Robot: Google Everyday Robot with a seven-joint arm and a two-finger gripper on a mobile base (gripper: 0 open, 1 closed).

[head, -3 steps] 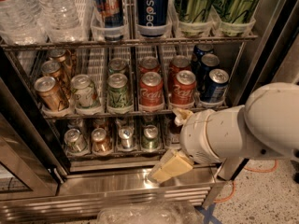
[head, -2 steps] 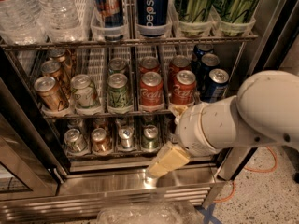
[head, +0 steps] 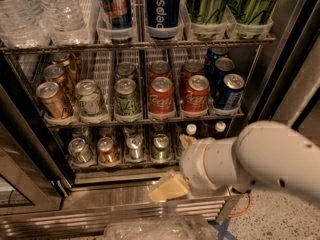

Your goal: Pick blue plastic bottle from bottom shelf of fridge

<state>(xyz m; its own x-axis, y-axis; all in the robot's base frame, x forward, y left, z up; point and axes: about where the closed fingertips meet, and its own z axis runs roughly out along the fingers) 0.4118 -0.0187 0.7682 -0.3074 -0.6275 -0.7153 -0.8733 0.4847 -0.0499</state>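
The fridge [head: 280, 59] stands open, with white wire racks of cans and bottles. On the bottom shelf [head: 125, 164], two small bottles with white caps [head: 191, 129] [head: 220, 126] stand at the right; I cannot tell which is the blue plastic bottle, as their bodies are mostly hidden behind my arm. Several cans [head: 80, 150] fill the lanes to their left. My gripper [head: 176, 165] is at the front of the bottom shelf, just left of and below the capped bottles. Its cream fingers [head: 167, 188] are apart and hold nothing.
The rack above holds red Coca-Cola cans [head: 161, 98], green, gold and blue cans. The top rack holds water bottles [head: 55, 9] and tall cans. The dark door frame [head: 30, 134] is at the left, the steel sill [head: 100, 204] below, and speckled floor at the right.
My arm has dropped lower and swung a little left along the front of the bottom shelf. The two white caps at the shelf's right now show above it.
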